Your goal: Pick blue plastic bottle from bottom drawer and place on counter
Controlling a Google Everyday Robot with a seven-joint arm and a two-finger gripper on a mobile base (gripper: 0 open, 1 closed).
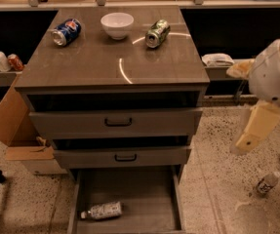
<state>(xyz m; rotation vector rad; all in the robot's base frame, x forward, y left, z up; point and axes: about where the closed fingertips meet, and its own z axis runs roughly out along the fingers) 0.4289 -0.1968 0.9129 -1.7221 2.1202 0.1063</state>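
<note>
The blue plastic bottle (100,211) lies on its side at the front left of the bottom drawer (139,189), its white cap pointing left. The drawer is pulled open. The two drawers above it, with black handles, stick out slightly. The counter (95,65) is the cabinet's grey-brown top with pale light streaks. My gripper (250,133) hangs at the right edge of the view, beside the cabinet at about the height of the middle drawer. It is well away from the bottle and holds nothing I can see.
On the counter, a blue can (66,31) and a green can (157,33) lie on their sides, with a white bowl (117,25) between them. A cardboard box (10,126) stands left of the cabinet. A small bottle (267,183) lies on the floor at the right.
</note>
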